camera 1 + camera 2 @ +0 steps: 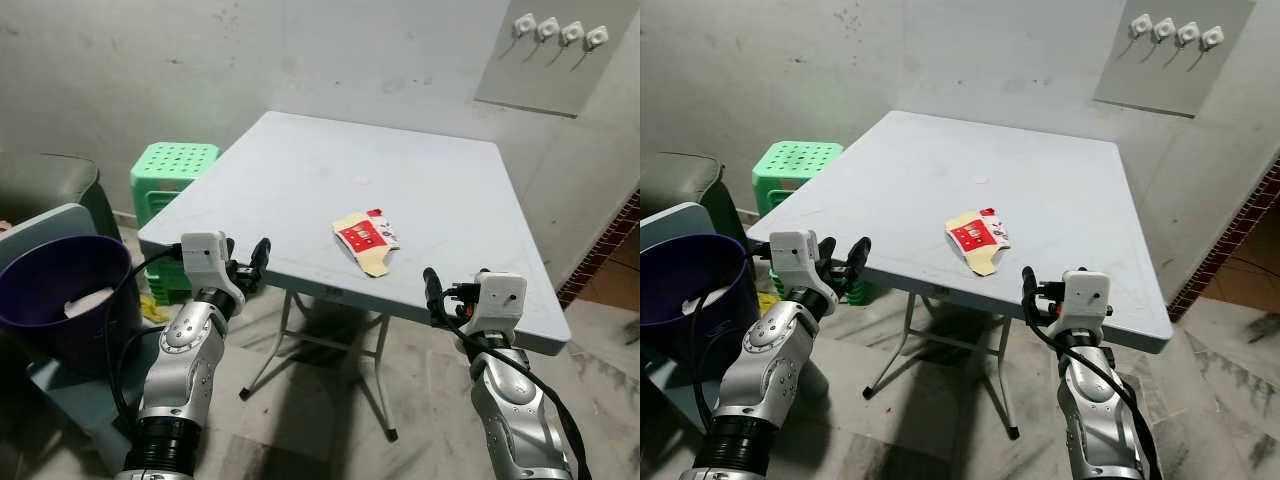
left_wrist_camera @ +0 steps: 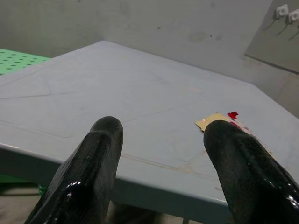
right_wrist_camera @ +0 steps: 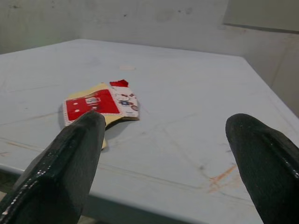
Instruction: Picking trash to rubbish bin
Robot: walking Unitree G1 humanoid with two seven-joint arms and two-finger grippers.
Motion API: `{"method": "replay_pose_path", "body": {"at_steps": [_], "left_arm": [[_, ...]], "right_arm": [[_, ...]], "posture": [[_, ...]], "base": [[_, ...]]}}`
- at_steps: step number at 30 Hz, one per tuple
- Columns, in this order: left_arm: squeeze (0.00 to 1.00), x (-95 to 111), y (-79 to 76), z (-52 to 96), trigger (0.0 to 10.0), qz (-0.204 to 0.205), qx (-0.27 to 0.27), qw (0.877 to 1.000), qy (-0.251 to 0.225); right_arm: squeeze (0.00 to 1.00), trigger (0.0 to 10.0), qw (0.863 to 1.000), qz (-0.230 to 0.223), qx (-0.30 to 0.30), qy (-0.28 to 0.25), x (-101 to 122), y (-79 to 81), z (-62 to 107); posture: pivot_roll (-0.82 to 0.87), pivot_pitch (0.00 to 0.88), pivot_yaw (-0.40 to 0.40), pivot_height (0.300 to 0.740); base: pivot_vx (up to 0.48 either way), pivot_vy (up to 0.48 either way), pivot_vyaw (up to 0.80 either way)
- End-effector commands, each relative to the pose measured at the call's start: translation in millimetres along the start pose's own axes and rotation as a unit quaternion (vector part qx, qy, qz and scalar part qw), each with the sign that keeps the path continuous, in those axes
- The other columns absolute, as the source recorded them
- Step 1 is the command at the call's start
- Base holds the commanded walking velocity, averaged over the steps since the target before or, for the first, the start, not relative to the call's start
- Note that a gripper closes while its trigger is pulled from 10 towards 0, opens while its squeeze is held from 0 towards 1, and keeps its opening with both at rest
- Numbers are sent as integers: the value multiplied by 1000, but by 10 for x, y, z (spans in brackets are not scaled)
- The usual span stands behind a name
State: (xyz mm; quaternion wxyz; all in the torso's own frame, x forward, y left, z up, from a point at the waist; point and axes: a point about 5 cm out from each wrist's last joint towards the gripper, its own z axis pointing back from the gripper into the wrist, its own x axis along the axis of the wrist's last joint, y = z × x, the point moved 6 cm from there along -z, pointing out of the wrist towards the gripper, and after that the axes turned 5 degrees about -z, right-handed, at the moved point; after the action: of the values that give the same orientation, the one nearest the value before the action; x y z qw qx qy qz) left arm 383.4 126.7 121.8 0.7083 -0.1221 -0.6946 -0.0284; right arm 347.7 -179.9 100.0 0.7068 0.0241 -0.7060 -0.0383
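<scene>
Both arms raised in front of the near tabletop edge, neither touching it. Left gripper (image 1: 248,262) sits just off the near-left corner, fingers spread, nothing between them. Right gripper (image 1: 447,293) sits just off the near edge toward the right corner, fingers spread wide, also empty.

Trash: flattened red-and-tan carton (image 1: 366,240) lying flat on the tabletop (image 1: 300,180), close to the near edge, between the two grippers and nearer the right one. In the right wrist view it is ahead of the gripper, toward one finger (image 3: 70,158). Bare surface all around it; one small pale speck (image 1: 361,180) further in, well apart.

Below the tabletop: folding metal legs (image 1: 275,340) on a tiled floor (image 1: 320,410).

Robot's left, low: purple rubbish bin (image 1: 60,290) with something pale inside, beside the left arm. Behind it a green plastic stool (image 1: 172,170) tucked against the tabletop's left edge.

Far: wall close behind the tabletop, panel with four white hooks (image 1: 555,35) upper right.
</scene>
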Motion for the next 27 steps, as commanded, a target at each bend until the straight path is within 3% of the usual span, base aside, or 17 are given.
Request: {"method": "replay_pose_path", "body": {"at_steps": [1, 7, 20, 27], "left_arm": [[0, 32, -22, -25, 10000, 2, -3, 1000, -1], [0, 26, -27, -26, 10000, 1, -4, 1000, 1], [0, 24, -26, -16, 10000, -5, -5, 1000, 2], [0, 11, -30, -14, 10000, -13, -6, 1000, 5]], "right_arm": [[0, 10000, 1000, 5, 1, -7, 61, 1, -2], [0, 10000, 1000, 6, 2, -5, 56, 3, 5], [0, 10000, 1000, 7, 2, 0, 21, 13, 17], [0, 10000, 1000, 6, 1, 2, 15, 12, 27]], "posture": [[-34, 0, -65, 740], [-36, 0, -64, 740], [-35, 0, -63, 740], [-35, 0, -62, 740]], "base": [[0, 0, 0], [0, 0, 0], [309, 0, 0], [34, 0, 0]]}}
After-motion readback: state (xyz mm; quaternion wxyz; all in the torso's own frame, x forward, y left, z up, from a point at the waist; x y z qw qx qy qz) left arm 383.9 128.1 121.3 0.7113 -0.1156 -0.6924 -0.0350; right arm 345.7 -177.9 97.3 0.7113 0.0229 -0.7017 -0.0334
